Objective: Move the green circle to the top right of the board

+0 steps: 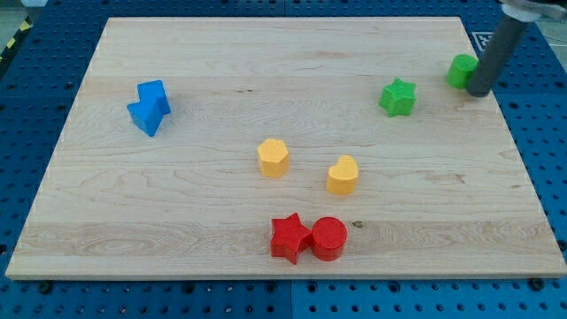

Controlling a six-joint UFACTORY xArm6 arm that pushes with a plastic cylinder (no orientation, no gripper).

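Rod and arm are coming into the camera view from the view's top right corner, the dark rod slanting slightly down and toward the view's left. My tip is sitting on the wooden board near its right edge, touching or just beside the right side of the green circle; there are no jaws on it, only the bare rod end pressing nothing but the board. The green circle is lying in the board's upper right area. A green star is sitting near it, toward the view's left and slightly lower. Two yellow blocks are resting near the middle. A red star is touching a red circle near the bottom edge. Two blue blocks are huddling together at the left.
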